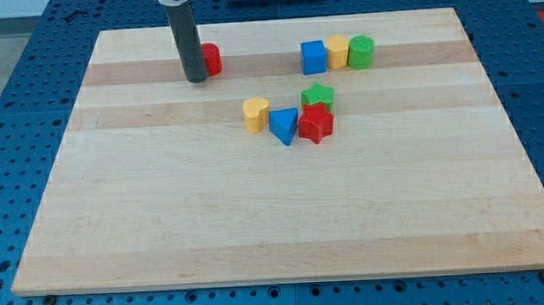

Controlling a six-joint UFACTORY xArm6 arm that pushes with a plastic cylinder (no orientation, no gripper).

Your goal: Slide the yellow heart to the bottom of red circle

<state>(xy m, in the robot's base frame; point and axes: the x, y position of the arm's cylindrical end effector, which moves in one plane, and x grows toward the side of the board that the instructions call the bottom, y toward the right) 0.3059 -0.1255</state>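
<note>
The tip [196,79], a bare rod without any tool, is being held touching the red circle [211,59], the yellow heart [256,114] being left unpushed on the counter [275,226].

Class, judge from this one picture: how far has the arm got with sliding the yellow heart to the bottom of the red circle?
Done: nothing visible; the yellow heart sits mid-board beside the blue triangle, far from the red circle. In hand: my tip rests by the red circle's left side, not at the heart. Left: the whole push.
</note>
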